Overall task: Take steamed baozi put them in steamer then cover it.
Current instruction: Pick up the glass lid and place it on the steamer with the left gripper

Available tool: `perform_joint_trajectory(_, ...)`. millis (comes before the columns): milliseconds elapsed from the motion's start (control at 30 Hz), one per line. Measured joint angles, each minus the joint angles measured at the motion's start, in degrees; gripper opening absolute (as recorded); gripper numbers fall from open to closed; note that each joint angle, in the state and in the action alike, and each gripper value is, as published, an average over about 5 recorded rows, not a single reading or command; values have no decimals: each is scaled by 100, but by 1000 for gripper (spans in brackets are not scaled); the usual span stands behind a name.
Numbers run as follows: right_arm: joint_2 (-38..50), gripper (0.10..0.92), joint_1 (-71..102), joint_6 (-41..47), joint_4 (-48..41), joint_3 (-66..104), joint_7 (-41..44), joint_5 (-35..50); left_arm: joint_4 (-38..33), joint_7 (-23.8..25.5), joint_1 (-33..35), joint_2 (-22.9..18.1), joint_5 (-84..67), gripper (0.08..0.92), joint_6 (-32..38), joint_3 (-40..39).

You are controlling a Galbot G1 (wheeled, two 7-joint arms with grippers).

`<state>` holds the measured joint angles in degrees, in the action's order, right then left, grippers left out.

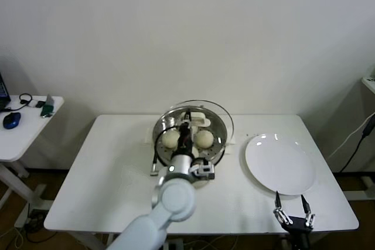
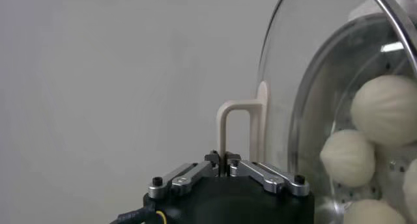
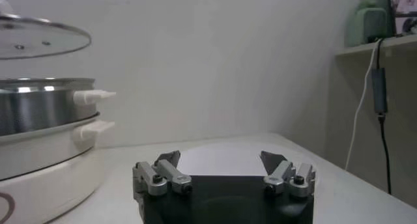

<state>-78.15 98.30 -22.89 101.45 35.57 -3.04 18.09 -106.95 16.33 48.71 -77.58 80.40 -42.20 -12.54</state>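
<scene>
The steel steamer [image 1: 220,144] stands at the middle back of the table on its white base. Cream-white baozi [image 1: 170,139] [image 1: 204,138] lie on its perforated tray; they show through the glass in the left wrist view [image 2: 347,157]. My left gripper [image 1: 186,126] is shut on the white handle [image 2: 229,124] of the clear glass cover [image 1: 202,108], holding it a little above the steamer. The cover [image 3: 39,38] hovers over the pot [image 3: 39,111] in the right wrist view. My right gripper [image 1: 293,209] is open and empty at the table's front right.
A flat white plate [image 1: 280,164] lies right of the steamer, just beyond my right gripper; it shows in the right wrist view [image 3: 221,159]. A small side table [image 1: 26,122] with a mouse and cables stands to the left. A wall is close behind.
</scene>
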Motion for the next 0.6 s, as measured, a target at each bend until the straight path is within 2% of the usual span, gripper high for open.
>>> perform_joint_trajectory(600,-22,823,83,-132,2,121,-8,65,953,-603,-60,-315,126,140,2,16)
